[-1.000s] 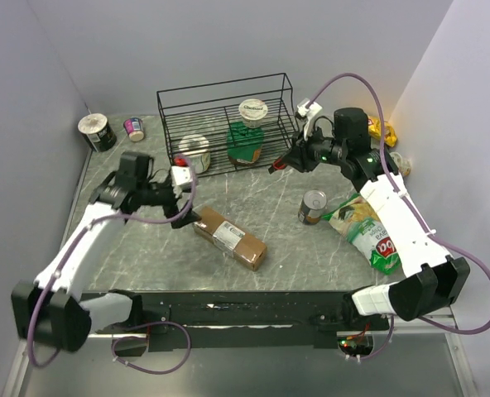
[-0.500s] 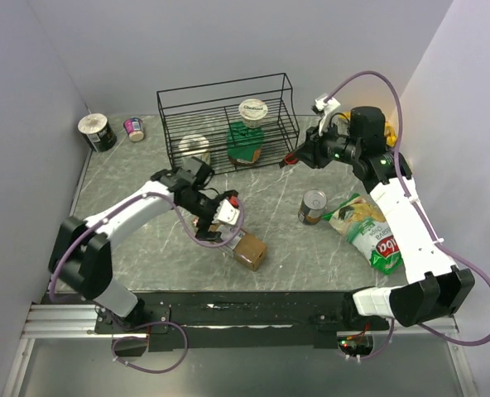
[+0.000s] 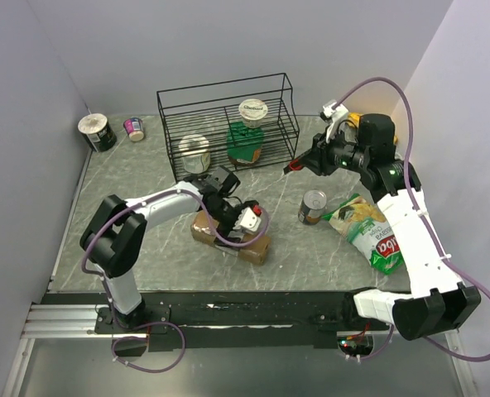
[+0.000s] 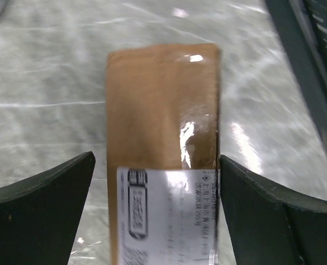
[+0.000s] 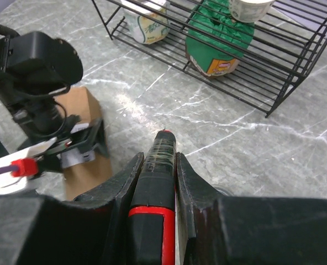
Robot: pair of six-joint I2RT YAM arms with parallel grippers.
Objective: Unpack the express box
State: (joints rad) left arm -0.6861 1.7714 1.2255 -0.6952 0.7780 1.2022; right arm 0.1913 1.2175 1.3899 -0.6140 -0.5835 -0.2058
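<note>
The express box (image 3: 257, 248) is a long brown carton with a white label, lying flat at the table's front centre. My left gripper (image 3: 238, 222) is low over its middle. In the left wrist view the gripper (image 4: 157, 163) is open and straddles the box (image 4: 162, 105). The right finger (image 4: 274, 215) is against the box's edge and the left finger (image 4: 42, 204) stands a little off it. The label (image 4: 166, 215) is between them. My right gripper (image 3: 305, 164) hovers by the rack's right end. It (image 5: 159, 157) is shut on a black-and-red cutter tool (image 5: 162, 149).
A black wire rack (image 3: 175, 124) at the back holds a green bag (image 3: 245, 142), a white-lidded cup and a jar. A tin can (image 3: 313, 207) and a snack bag (image 3: 369, 236) lie at the right. Two cups (image 3: 96, 131) stand at the back left.
My left arm has swung from the table's left side in over the box, and its jaws now straddle it. My right gripper has drifted slightly right with the tool.
</note>
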